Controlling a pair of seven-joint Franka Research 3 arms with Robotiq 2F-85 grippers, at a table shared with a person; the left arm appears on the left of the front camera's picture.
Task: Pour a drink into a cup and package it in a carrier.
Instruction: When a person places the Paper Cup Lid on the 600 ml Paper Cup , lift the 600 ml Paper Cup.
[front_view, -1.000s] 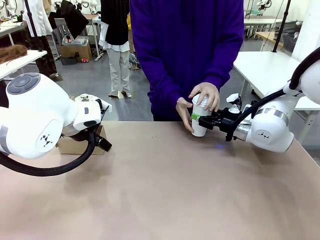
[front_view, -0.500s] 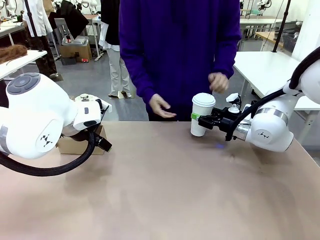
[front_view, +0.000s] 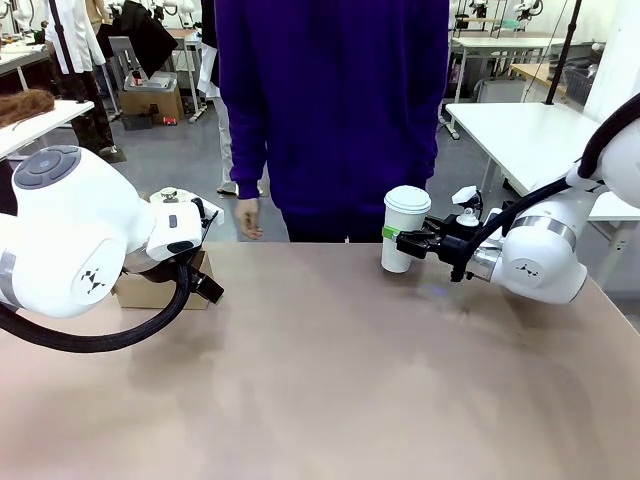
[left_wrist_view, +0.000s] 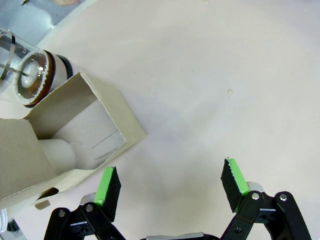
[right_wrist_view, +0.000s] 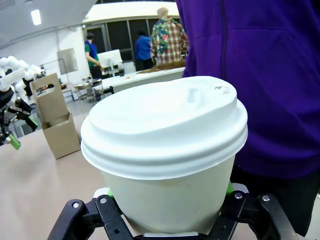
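- The table (front_view: 320, 380) fills the lower half of the front view.
- A person in a purple top (front_view: 330, 100) stands at top centre, one hand (front_view: 247, 218) hanging by the far edge.
- The carrier (front_view: 160, 288) sits at middle left, with a clear jug (left_wrist_view: 27, 70) just beside it.
- The left gripper (left_wrist_view: 170, 182) hovers beside the carrier, jaws spread wide and empty.
- The lidded cup (front_view: 405, 228) is right of centre, clamped in the right gripper (front_view: 402, 242).

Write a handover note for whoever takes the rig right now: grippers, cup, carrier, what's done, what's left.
Right gripper: shut on the cup, lid on, at the far right of the table, in front of the person.
Left gripper: open, holding nothing, beside the carrier; the jug sits just beyond it.
Person's hand: hanging clear of the cup.
Done: cup lidded and gripped.
Left: carry it across to the carrier on the left and seat it in a slot.
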